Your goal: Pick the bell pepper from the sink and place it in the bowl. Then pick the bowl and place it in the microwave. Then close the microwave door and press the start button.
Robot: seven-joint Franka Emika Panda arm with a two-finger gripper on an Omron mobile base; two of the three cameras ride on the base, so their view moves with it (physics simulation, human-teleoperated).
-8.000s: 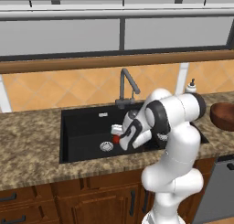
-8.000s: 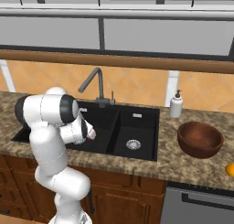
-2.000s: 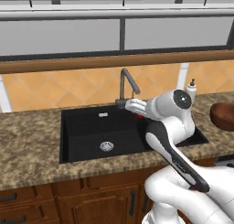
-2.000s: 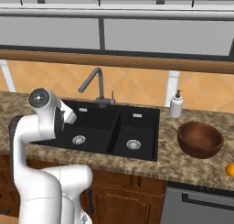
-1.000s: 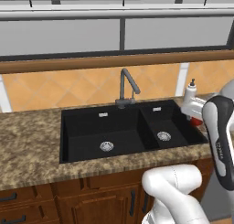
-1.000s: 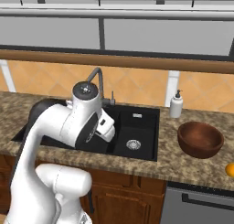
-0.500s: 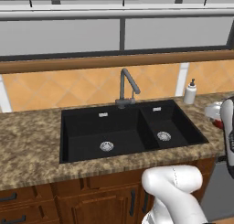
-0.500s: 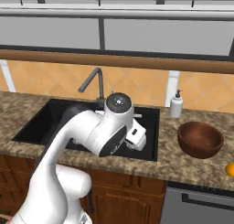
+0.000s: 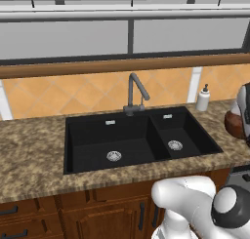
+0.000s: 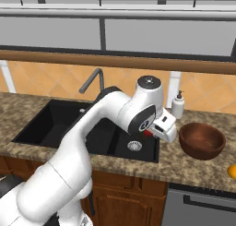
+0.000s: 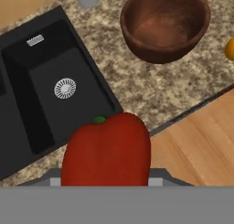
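Note:
My gripper (image 10: 152, 132) is shut on the bright red bell pepper (image 10: 147, 133), held in the air over the right end of the black sink (image 10: 50, 123), just left of the bowl. In the hand view the bell pepper (image 11: 107, 152) sits large at the bottom, covering the fingertips. The reddish-brown bowl (image 10: 202, 139) stands empty on the granite counter to the right of the sink; it is at the top of the hand view (image 11: 164, 24) and at the right edge of the left base view (image 9: 234, 126). The sink (image 9: 97, 135) basins hold nothing. The microwave and its door are out of view.
A white soap dispenser (image 10: 178, 105) stands behind the gripper near the wall. The grey faucet (image 9: 135, 89) arches over the sink's middle. An orange fruit (image 10: 232, 171) lies on the counter right of the bowl. The counter's front edge (image 11: 192, 111) runs close below the bowl.
The arm has swung right from above the sink toward the bowl, carrying the pepper. The jaws have not changed their grip.

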